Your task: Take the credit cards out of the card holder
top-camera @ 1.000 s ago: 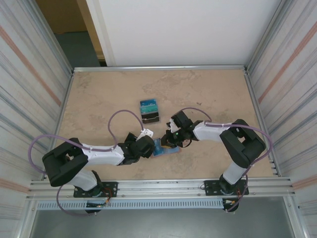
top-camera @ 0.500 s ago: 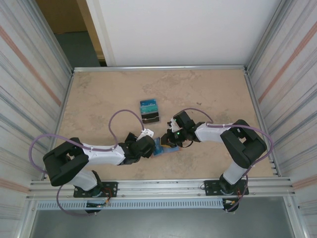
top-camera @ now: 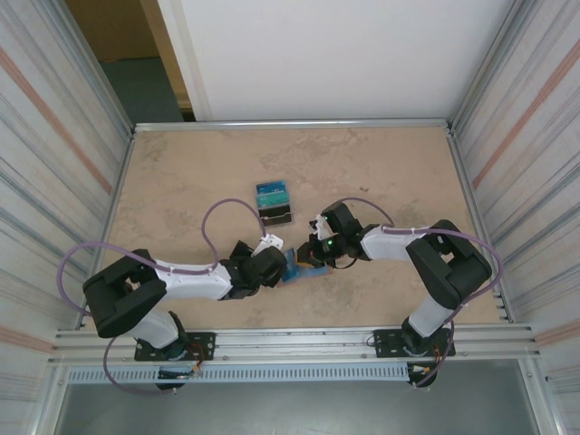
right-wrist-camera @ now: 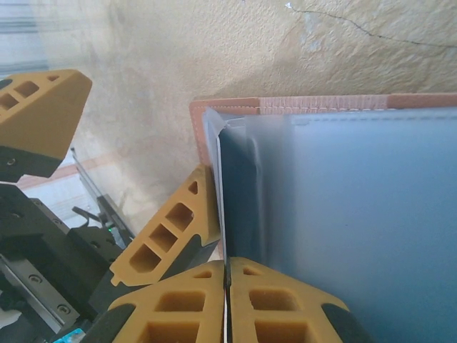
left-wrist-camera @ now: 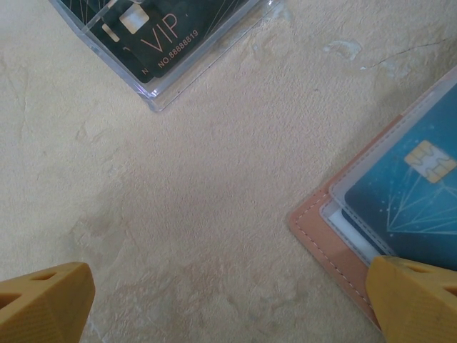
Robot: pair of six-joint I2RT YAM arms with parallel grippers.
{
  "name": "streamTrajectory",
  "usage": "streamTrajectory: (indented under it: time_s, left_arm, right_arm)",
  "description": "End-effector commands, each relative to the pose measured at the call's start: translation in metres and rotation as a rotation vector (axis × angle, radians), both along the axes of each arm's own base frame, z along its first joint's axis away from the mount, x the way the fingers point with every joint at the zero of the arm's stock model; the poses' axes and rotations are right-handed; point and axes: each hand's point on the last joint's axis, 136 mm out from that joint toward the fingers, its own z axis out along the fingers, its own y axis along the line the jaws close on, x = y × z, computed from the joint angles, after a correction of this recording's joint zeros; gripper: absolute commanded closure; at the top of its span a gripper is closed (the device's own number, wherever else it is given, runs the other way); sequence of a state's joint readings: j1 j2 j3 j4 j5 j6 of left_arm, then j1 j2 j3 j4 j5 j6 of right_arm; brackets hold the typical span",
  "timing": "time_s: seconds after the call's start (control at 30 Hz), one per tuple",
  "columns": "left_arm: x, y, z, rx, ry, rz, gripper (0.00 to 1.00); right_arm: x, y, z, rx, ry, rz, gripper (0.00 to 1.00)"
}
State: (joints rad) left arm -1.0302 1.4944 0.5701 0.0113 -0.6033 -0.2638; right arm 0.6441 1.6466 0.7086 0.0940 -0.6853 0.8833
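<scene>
We find the right gripper (right-wrist-camera: 226, 289) pinched nearly flat on a thin edge at the clear pocket of the card holder (right-wrist-camera: 300, 104); whether sleeve or card, we cannot tell. The left gripper (left-wrist-camera: 228, 304) stands wide and holds nothing, one finger (left-wrist-camera: 418, 300) over the holder's near corner. Bare table (left-wrist-camera: 214, 186) lies between its fingers. A clear case of VIP cards (left-wrist-camera: 171, 43) sits ahead, well apart. A teal credit card (left-wrist-camera: 410, 193) lies in the holder, just ahead of that finger.
</scene>
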Motion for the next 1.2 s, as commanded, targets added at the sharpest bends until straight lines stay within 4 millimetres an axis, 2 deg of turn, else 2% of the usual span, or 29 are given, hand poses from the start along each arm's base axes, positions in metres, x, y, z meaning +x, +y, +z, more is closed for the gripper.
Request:
streamTrajectory:
  time_s: [0.0,0.53,0.87,1.17]
  left_arm:
    - [-0.008,0.008,-0.015,0.068,0.043,-0.003,0.01]
    - [-0.009,0.007,-0.015,0.071,0.045,-0.001,0.01]
    - [-0.008,0.006,-0.016,0.075,0.047,0.0,0.01]
    - [-0.008,0.007,-0.016,0.084,0.043,0.001,0.01]
  right_arm:
    - [-0.001,0.0,0.013,0.047,-0.009,-0.001,0.92]
    - [-0.002,0.0,0.011,0.067,0.005,-0.001,0.87]
    - [-0.001,-0.007,0.003,0.047,0.013,-0.023,0.93]
    - [0.002,-0.018,-0.004,0.027,0.022,-0.039,0.93]
